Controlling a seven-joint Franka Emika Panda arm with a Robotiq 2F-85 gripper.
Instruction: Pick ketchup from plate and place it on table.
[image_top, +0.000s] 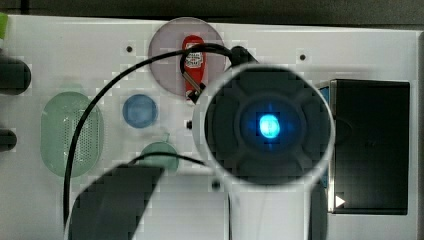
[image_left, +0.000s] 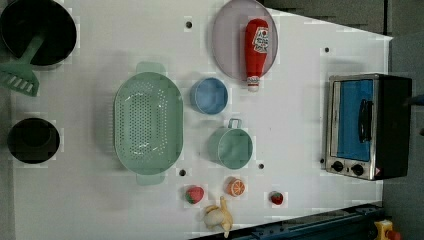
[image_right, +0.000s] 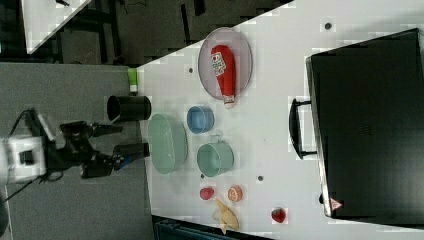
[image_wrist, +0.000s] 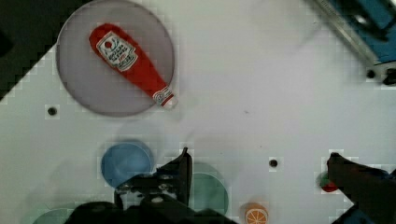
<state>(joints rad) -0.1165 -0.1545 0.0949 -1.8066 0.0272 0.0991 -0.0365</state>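
Ketchup (image_top: 193, 62) on plate (image_top: 165, 45), partly behind arm cable (image_top: 100, 100).

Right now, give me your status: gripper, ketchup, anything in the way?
Gripper open, empty, high above the table. Ketchup lying on the plate, cap end over the rim, untouched. Blue bowl close by; nothing on the bottle.

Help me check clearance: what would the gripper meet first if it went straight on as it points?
The gripper would likely meet bare table between the blue bowl and the oven; depth unclear.
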